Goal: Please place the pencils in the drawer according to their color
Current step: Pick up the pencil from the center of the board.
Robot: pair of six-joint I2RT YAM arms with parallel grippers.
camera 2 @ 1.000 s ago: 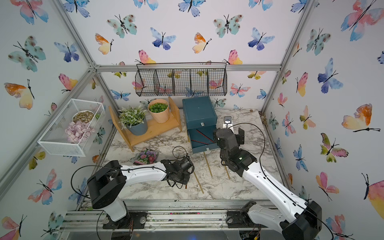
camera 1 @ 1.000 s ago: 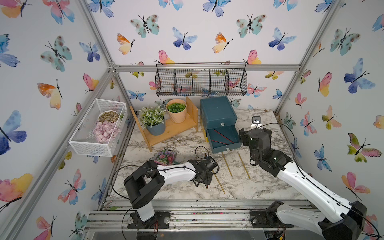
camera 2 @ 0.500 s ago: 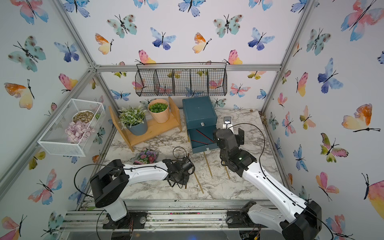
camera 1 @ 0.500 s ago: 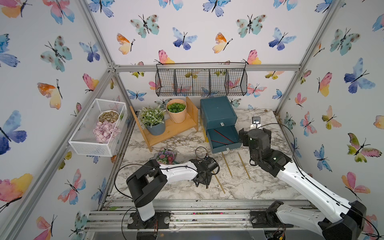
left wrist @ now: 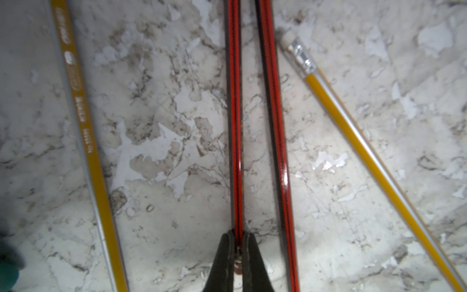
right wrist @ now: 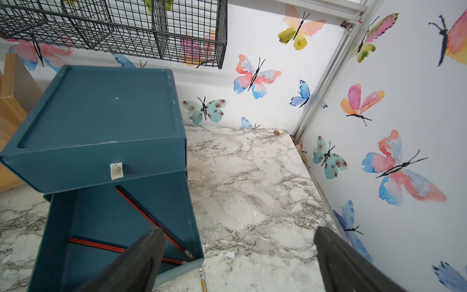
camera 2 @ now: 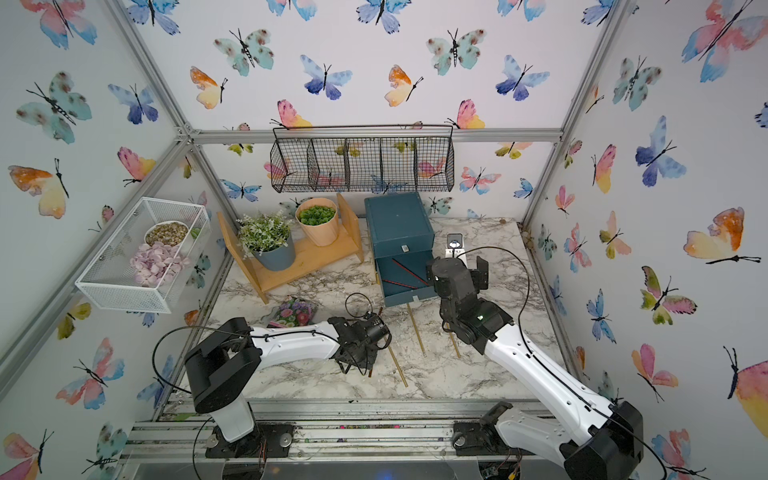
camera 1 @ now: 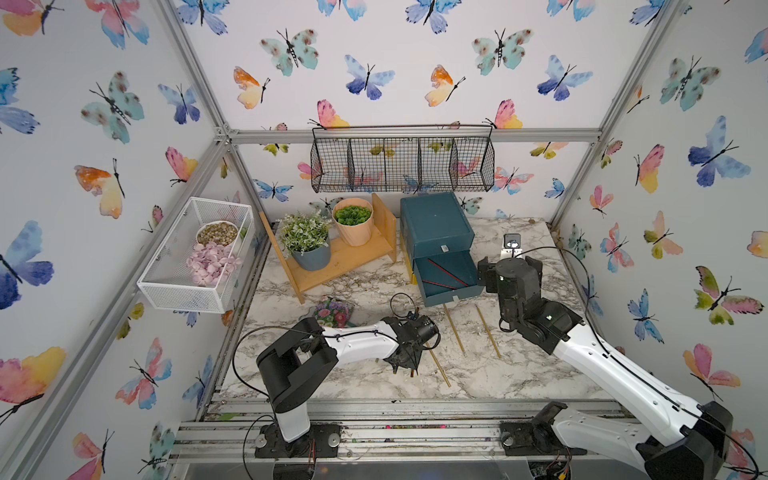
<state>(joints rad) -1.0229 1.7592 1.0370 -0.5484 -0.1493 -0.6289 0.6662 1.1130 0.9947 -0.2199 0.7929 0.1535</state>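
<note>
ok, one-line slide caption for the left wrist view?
Left gripper pinching one red-black pencil, its twin alongside, two yellow pencils flanking on marble tabletop.

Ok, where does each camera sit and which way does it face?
Top views: high at the front, looking down and back; both arms show whole.
Left wrist: on the left arm, facing down at the table; left gripper tips shut on a red-black pencil.
Right wrist: on the right arm, facing the back right corner; the right gripper, open, shows.
Shared: right wrist and both top views show the chest and its open drawer.
</note>
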